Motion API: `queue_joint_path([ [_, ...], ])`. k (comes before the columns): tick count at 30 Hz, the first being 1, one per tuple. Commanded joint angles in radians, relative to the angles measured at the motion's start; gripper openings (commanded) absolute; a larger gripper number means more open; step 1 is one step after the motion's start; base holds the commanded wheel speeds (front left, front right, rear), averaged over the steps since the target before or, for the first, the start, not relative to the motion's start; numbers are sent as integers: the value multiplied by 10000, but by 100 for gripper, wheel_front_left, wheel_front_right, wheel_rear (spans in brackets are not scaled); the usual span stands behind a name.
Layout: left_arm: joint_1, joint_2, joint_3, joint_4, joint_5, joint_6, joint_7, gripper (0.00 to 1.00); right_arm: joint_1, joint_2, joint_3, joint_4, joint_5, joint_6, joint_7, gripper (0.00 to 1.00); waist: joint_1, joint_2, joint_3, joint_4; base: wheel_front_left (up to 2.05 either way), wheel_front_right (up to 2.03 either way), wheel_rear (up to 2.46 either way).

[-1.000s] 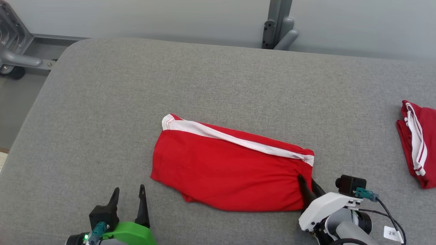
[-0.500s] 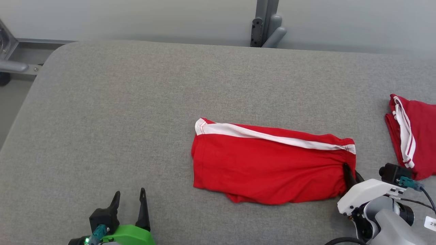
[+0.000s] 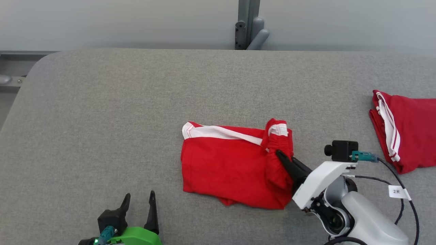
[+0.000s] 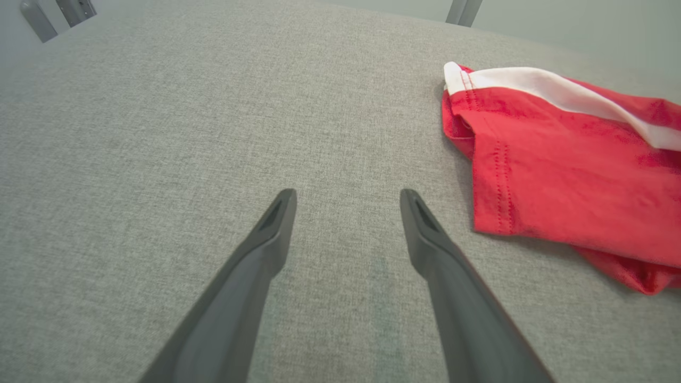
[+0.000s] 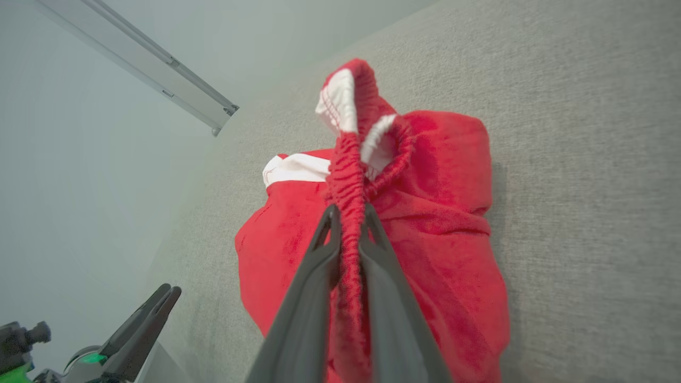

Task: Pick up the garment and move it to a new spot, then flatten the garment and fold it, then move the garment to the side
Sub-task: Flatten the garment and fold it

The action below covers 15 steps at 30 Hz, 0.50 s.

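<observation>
The garment (image 3: 224,170) is a pair of red shorts with a white side stripe, lying mid-table on the grey cloth. Its right end, the elastic waistband, is raised and bunched over the rest. My right gripper (image 3: 281,156) is shut on that waistband; the right wrist view shows the ruched red band pinched between the two fingers of the right gripper (image 5: 348,210), with the garment (image 5: 436,255) hanging below it. My left gripper (image 3: 139,196) stands open and holds nothing near the front edge, left of the garment. In the left wrist view the left gripper (image 4: 346,197) has the garment's (image 4: 558,159) hem to its right.
A second red garment with white stripes (image 3: 408,136) lies folded at the table's right edge. A grey metal post (image 3: 248,27) stands behind the table (image 3: 102,102). The table's rounded left corner drops off at the far left. A tagged cable (image 3: 396,192) trails from my right wrist.
My right gripper has closed on the waistband end, raised it and carried it left over the garment, so that end now stands bunched. The head camera has shifted. The left gripper stayed open.
</observation>
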Motion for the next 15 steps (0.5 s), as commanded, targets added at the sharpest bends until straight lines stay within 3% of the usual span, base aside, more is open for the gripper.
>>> queue_joint_path([
  [1,2,38,-54,39,-23,30,9,100,122,-9,211,-315,163,0,136,0,0,0,-3,132,0,0,0],
  [7,-126,38,-320,10,-76,21,9,100,-227,364,860,-876,464,0,407,0,0,0,108,838,0,0,0],
  [15,-396,36,-737,-92,-182,58,9,100,-1387,1046,1333,904,-109,0,-286,0,0,0,444,2415,0,0,0],
])
